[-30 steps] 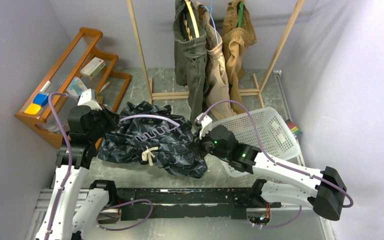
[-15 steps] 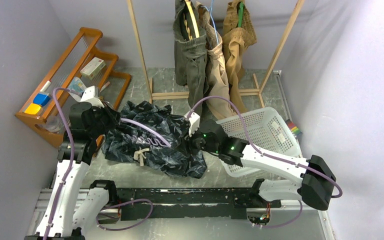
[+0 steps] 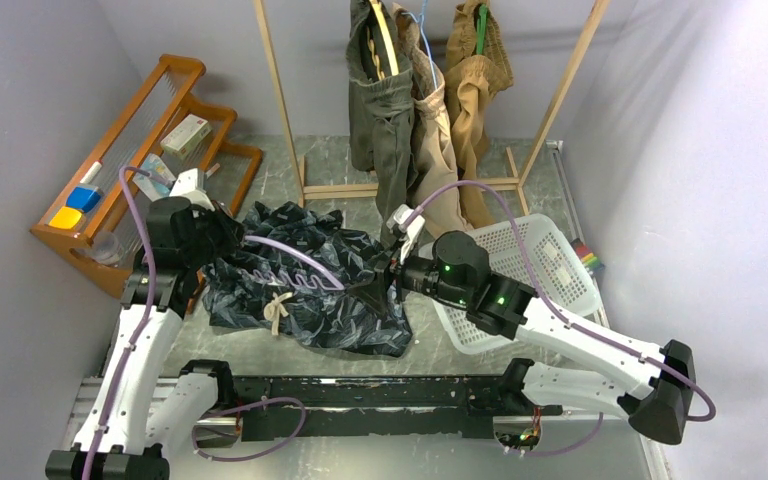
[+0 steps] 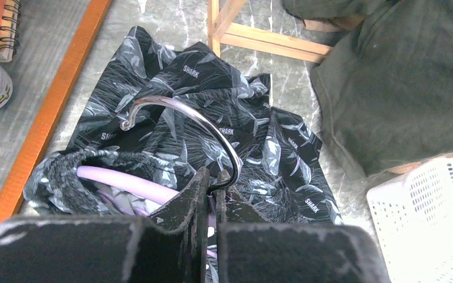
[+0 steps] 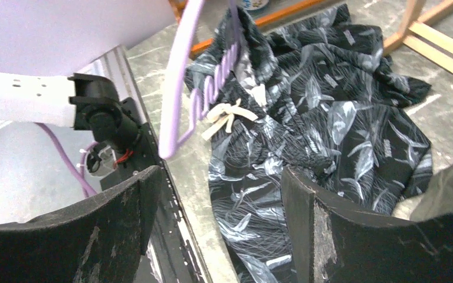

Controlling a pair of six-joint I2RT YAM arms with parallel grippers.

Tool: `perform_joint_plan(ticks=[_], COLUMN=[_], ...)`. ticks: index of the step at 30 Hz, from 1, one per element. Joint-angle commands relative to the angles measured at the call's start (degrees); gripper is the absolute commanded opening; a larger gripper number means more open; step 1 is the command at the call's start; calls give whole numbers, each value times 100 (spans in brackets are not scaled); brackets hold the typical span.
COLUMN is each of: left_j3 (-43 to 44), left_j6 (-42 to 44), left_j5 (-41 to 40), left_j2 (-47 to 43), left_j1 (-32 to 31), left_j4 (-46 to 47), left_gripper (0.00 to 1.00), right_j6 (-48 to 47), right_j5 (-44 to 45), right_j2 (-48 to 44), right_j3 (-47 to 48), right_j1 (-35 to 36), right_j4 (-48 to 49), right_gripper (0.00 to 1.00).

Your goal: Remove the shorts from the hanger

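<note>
- Left end effector [image 4: 212,180] is clamped on the hanger's metal hook [image 4: 191,115]. The right end effector [image 5: 218,177] has its jaws apart and holds nothing.
- Navy shorts [image 3: 310,305] lie heaped on the counter [image 3: 250,350], at 9 o'clock from the right end effector, which I judge nearer the loose cloth.
- Overhead, the lilac hanger [image 3: 295,262] runs from 10 to 4 o'clock, toward the right arm.
- Only the left wrist view shows the hanger inside the waistband.

Left tool [image 4: 211,183] clamped on hanger hook [image 4: 194,116], right tool [image 5: 218,180] spread wide, both arms extended forward
</note>
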Motion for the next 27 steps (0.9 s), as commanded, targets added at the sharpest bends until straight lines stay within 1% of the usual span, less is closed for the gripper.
perform_joint_plan(ticks=[1,5,10,12,14,17,21,24,27], left_j3=[163,182,193,201,211,254,263,258,234], left_j6=[110,131,112,113,114,131,172,217,206], left_j5=[225,254,430,507,558,610,631,614,667], left_j2=[67,117,150,201,263,331,306,264,229], left_j1=[54,54,54,54,54,49,45,45,46], left_j4=[288,214,256,262,252,201,167,149,178], left_gripper=[7,7,7,7,7,7,7,7,7], right_j6=[-102,-155,-336,-385,-421,-514,-517,-461,-435], right_j5=[-625,-1047,-741,-524,-117,564,953,1218,1336], right_j2=[57,443,1104,1351,1609,1920,2028,1948,1846], right_j3=[330,676,1171,1399,1582,1813,1852,1794,1689], right_j1=[-13,25,253,427,660,1013,1094,1097,1095], right_j4=[-50,-174,-516,-569,-640,-778,-763,-662,-560], right_gripper=[78,80,80,77,72,59,44,37,23])
